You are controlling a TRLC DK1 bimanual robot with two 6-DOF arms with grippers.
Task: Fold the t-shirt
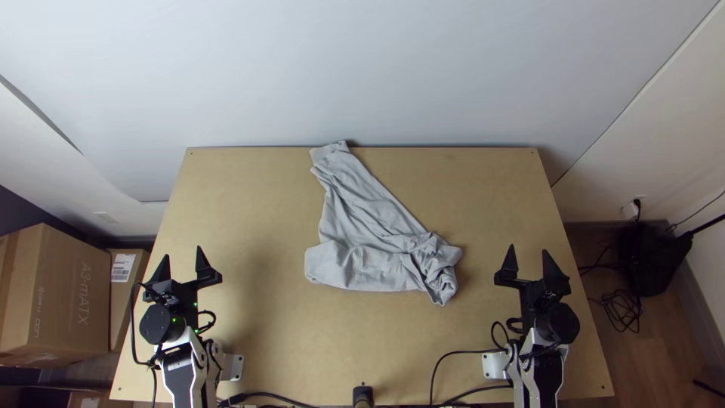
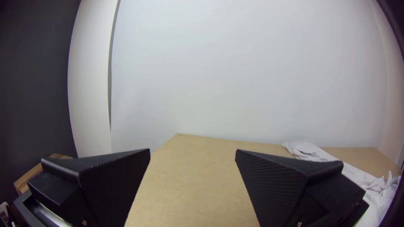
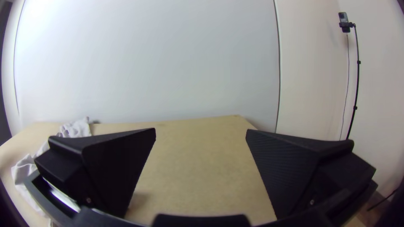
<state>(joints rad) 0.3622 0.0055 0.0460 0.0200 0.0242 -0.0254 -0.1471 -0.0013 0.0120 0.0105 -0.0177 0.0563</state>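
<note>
My left claw [image 1: 182, 254] stands wide open near the worktop's [image 1: 257, 189] left edge, its arm cut off in the top view. The shirt [image 1: 362, 208] lies crumpled mid-worktop, one narrow end at the far edge; its folds keep me from telling sleeve from hem. My right claw [image 1: 529, 249], near the right edge, is spread too, its arm likewise cut off.

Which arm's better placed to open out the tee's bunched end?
Right, I'd say. The right tool is open and nearer the t-shirt's bunched end; the left tool, also open, sits off the shirt's opposite side.
</note>
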